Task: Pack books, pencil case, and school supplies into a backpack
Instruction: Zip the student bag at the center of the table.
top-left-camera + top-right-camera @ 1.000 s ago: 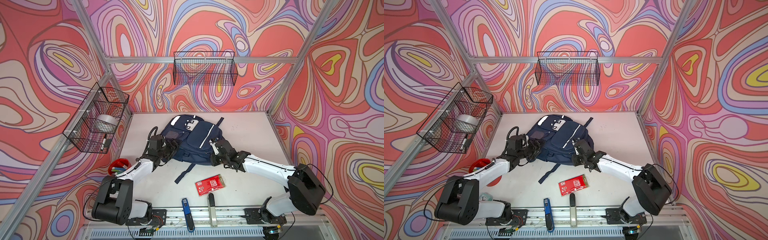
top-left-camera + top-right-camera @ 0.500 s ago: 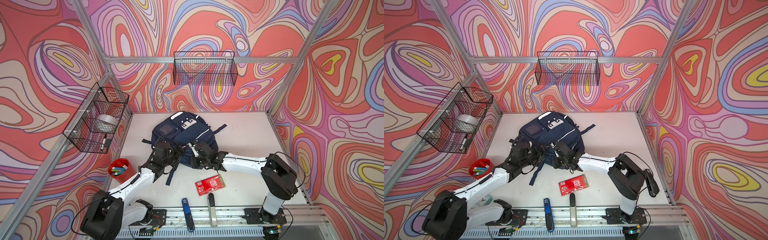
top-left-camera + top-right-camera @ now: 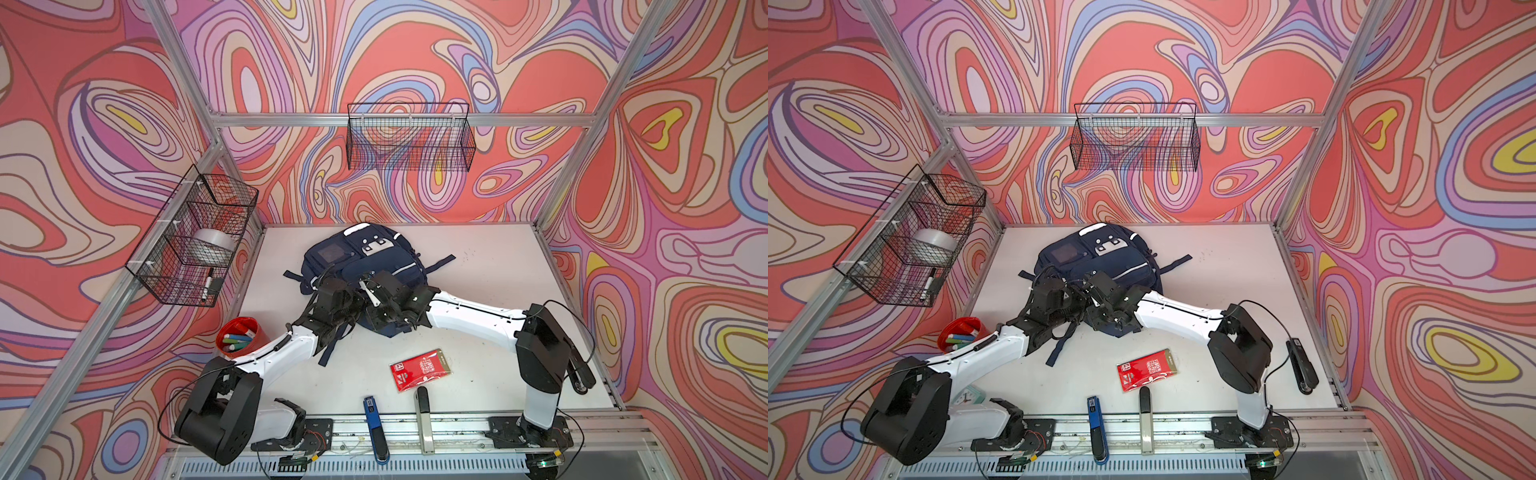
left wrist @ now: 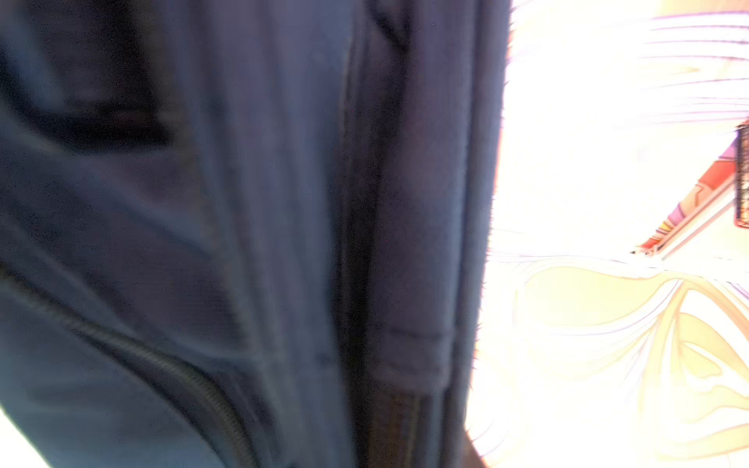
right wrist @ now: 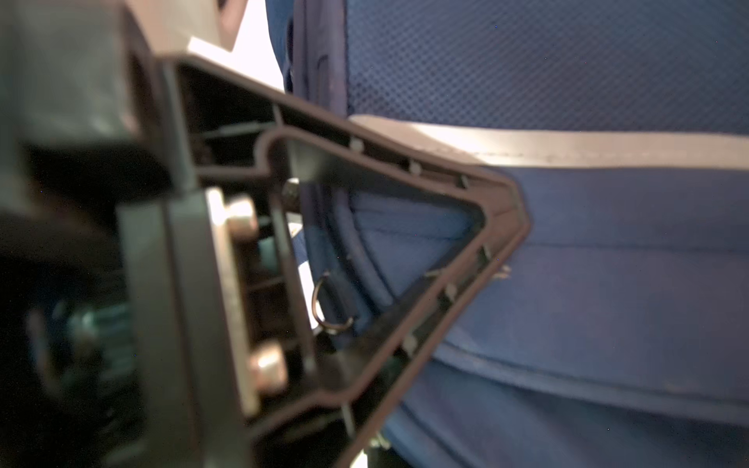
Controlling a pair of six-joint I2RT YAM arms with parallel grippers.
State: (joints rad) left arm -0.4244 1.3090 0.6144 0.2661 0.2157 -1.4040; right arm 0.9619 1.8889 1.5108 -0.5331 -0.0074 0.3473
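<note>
Backpack (image 3: 360,257) is lying flat mid-desk (image 3: 490,266), front pockets up. Both grippers are crowding its edge nearest the arm bases, almost touching each other.

- Right gripper (image 3: 375,294) is clenched against the fabric. I can't tell whether it's actually pinching any.
- Left gripper (image 3: 350,296): its wrist view is showing only fabric, zip and background, so I can't tell its state.

Red packet (image 3: 420,370) is sitting on the desk, just a little way from the backpack on that same side. Books and pencil case aren't showing anywhere.

Risks:
- Grippers are working so close they could be clashing.
- A pull may be dragging the whole backpack instead of opening it.
- Loose strap (image 3: 331,348) is lying under the left arm, so it could snag.
</note>
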